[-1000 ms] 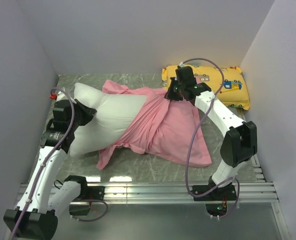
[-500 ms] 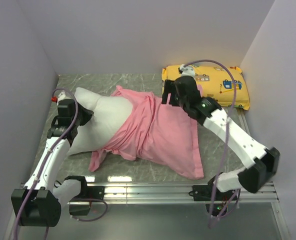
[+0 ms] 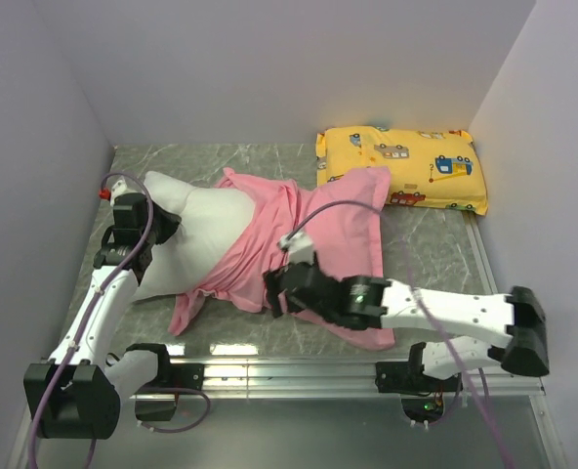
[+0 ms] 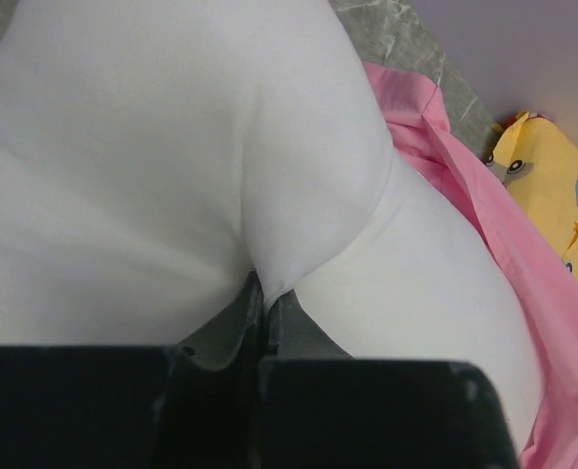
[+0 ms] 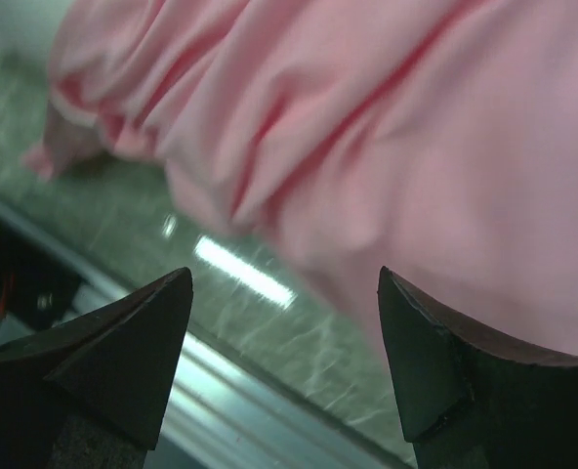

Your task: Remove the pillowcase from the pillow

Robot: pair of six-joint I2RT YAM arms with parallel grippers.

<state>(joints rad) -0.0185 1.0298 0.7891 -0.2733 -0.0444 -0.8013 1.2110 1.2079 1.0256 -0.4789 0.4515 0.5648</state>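
Note:
The white pillow (image 3: 193, 227) lies at the left of the table, its right half still inside the shiny pink pillowcase (image 3: 318, 244). My left gripper (image 3: 165, 231) is shut on a pinched fold of the pillow (image 4: 172, 166), as the left wrist view shows at the left gripper (image 4: 265, 291). Pink pillowcase (image 4: 470, 230) shows beyond it. My right gripper (image 3: 269, 293) hovers low by the pillowcase's near edge, open and holding nothing. In the right wrist view the right gripper (image 5: 284, 288) stands wide apart below the bunched pillowcase (image 5: 367, 127).
A yellow pillow printed with cartoon vehicles (image 3: 406, 166) lies at the back right, its corner yellow pillow (image 4: 553, 186) also in the left wrist view. The marble table (image 5: 269, 332) ends in a metal rail (image 3: 299, 371) near the arm bases. Grey walls enclose three sides.
My right gripper opened, let go of the pillowcase's far edge and swung from beside the yellow pillow to the pillowcase's near edge. The pillow and cover shifted slightly left.

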